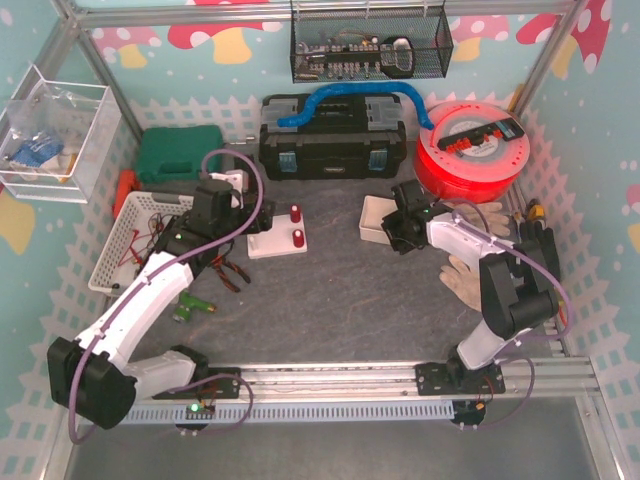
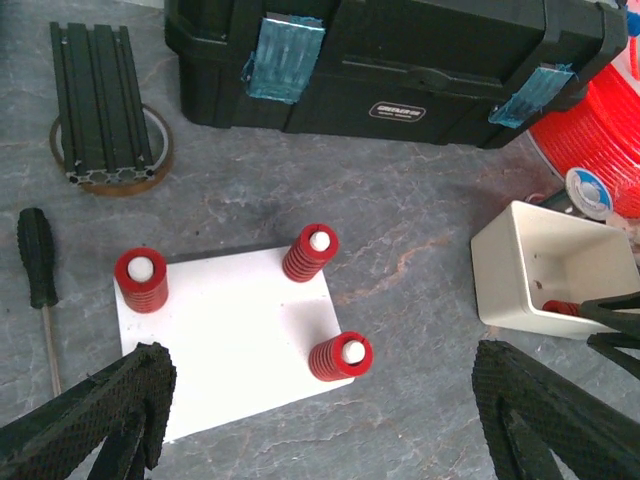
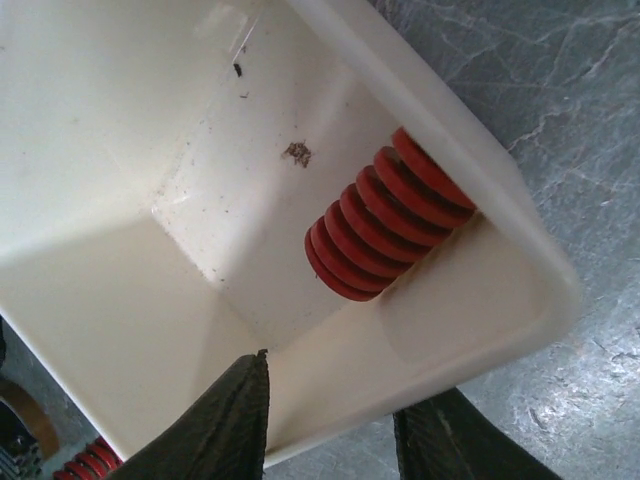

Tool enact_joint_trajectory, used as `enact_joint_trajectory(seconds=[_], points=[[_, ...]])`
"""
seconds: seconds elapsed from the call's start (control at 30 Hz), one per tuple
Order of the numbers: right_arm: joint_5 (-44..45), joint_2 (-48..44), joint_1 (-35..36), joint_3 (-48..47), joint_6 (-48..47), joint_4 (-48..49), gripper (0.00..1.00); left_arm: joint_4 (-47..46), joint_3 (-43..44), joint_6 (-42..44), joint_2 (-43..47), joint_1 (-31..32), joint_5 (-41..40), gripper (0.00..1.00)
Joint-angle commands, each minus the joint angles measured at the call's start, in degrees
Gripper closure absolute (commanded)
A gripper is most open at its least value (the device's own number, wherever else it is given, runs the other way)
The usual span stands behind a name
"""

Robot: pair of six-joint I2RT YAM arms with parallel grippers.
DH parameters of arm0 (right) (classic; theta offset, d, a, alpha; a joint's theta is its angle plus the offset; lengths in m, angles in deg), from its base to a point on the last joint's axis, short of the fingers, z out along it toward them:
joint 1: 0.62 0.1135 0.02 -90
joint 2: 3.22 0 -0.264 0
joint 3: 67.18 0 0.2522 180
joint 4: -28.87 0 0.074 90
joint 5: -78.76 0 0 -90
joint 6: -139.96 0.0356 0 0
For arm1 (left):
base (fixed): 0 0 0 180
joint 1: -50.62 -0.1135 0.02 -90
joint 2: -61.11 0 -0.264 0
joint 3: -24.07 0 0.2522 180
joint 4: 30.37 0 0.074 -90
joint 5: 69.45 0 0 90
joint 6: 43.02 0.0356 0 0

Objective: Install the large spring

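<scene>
A large red spring (image 3: 385,225) lies on its side inside a white bin (image 3: 520,250), against the wall nearest my right gripper (image 3: 330,430). That gripper straddles the wall, one finger inside and one outside, and is not closed on it. In the top view the right gripper (image 1: 400,228) is at the right edge of the bin (image 1: 372,215). A white plate (image 2: 240,340) carries three red springs on white pegs (image 2: 340,356). My left gripper (image 2: 320,420) is open and empty, hovering above the plate's near edge. The plate (image 1: 270,245) lies just right of the left gripper (image 1: 240,212).
A black toolbox (image 1: 333,135) stands at the back, with a red spool (image 1: 472,150) to its right. A green case (image 1: 180,155) and a white basket (image 1: 135,235) are at the left. Gloves (image 1: 480,265) lie at the right. A screwdriver (image 2: 40,270) and a black extrusion (image 2: 100,105) lie left of the plate.
</scene>
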Motion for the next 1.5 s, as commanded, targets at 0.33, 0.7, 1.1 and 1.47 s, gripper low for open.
enact_joint_trajectory(seconds=[0.33, 0.7, 1.1, 1.47], points=[[-3.99, 2.74, -0.08, -1.76, -4.89, -3.08, 0.74, -0.87, -0.03, 0.67, 1.22, 0.20, -2.06, 0.11], [-4.23, 6.79, -0.08, -6.61, -13.02, -5.46, 0.82, -0.87, -0.96, 0.23, 2.25, 0.20, -3.03, 0.01], [3.90, 17.15, -0.08, -23.00, -30.43, -16.78, 0.85, -0.79, -1.11, 0.08, 2.90, 0.20, -3.92, 0.01], [9.09, 21.57, -0.08, -31.68, -37.51, -21.88, 0.83, -0.79, -0.42, 0.77, 1.72, 0.20, -4.74, 0.01]])
